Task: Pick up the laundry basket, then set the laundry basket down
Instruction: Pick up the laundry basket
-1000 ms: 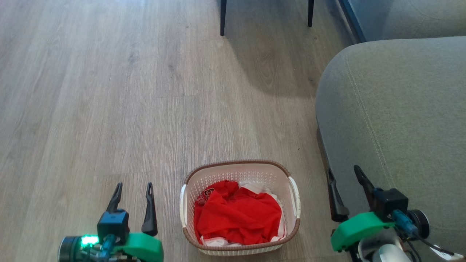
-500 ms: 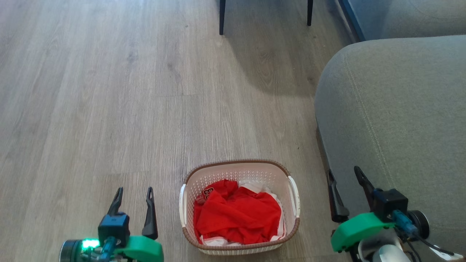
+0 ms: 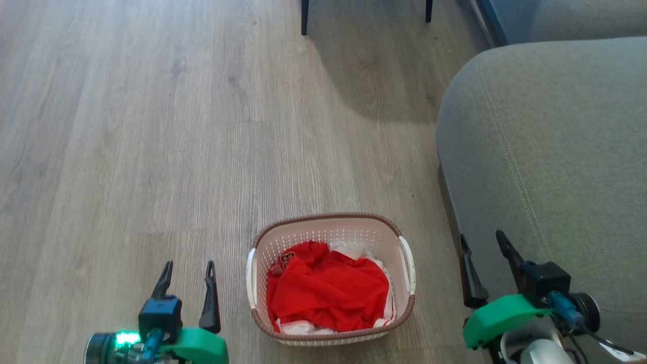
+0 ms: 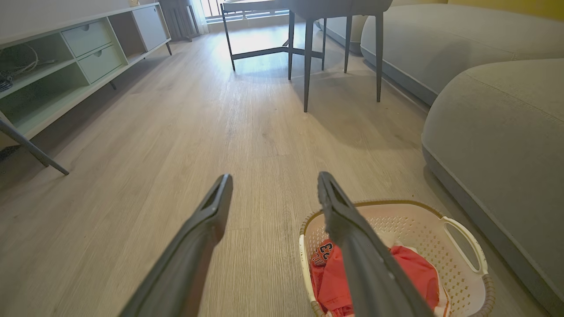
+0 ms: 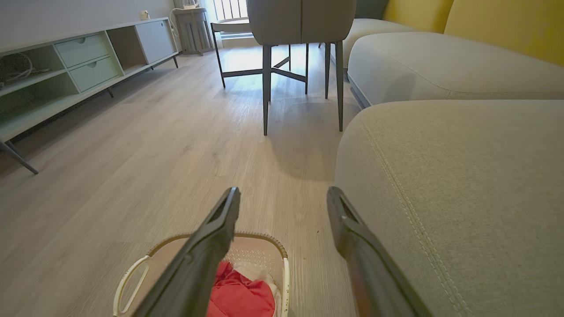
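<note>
Laundry basket (image 3: 328,235) sat on wood floor (image 3: 151,151) between my arms, near grey sofa (image 3: 546,151). Left jaws, right jaws both apart, empty. Pick-up not begun; next, I judged, reach white side handles (image 3: 407,268).

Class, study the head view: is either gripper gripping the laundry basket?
No: the left gripper and the right gripper stand open on either side of the laundry basket, apart from it.

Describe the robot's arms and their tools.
The left tool and right tool each have two long, dark, tapering fingers on a black block, behind it a bright green shell. A green light glows on the left wrist; a blue connector with dark cables sits on the right.
</note>
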{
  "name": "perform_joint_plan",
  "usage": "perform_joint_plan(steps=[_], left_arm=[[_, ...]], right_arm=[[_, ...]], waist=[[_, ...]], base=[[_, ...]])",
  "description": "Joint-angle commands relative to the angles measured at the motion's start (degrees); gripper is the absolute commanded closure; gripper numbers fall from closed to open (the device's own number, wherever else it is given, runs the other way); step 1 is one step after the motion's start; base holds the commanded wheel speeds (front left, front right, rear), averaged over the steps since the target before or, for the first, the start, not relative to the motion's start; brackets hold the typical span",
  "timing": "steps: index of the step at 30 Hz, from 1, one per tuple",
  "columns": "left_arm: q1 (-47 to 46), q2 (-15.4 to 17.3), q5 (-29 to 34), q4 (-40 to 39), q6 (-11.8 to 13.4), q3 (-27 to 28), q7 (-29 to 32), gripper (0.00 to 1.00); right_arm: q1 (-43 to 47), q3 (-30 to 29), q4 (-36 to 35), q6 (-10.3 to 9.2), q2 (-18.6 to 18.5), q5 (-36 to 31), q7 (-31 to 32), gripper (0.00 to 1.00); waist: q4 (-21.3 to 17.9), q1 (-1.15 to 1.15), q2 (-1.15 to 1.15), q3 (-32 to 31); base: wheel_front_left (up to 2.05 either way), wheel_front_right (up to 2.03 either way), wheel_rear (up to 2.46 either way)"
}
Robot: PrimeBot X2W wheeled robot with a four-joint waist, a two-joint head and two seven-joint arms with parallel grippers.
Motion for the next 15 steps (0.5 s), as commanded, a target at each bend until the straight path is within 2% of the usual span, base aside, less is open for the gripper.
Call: perform_joint_plan(steps=[1, 15], left_arm=[[-3.0, -0.1, 0.4, -1.7, 0.0, 2.0, -0.7, 0.00], [-9.2, -0.5, -1.0, -0.2, -1.1, 1.4, -0.7, 0.00]], right_arm=[[-2.8, 1.1, -1.6, -0.09, -0.6, 0.0, -0.7, 0.00], [-9.5, 1.2, 0.1, -0.09, -0.6, -1.2, -0.7, 0.00]], waist=[[0.0, 0.00, 0.00, 0.5], [-0.1, 0.00, 0.00, 11.5]], base=[[0.00, 0.00, 0.00], [0.00, 0.00, 0.00]])
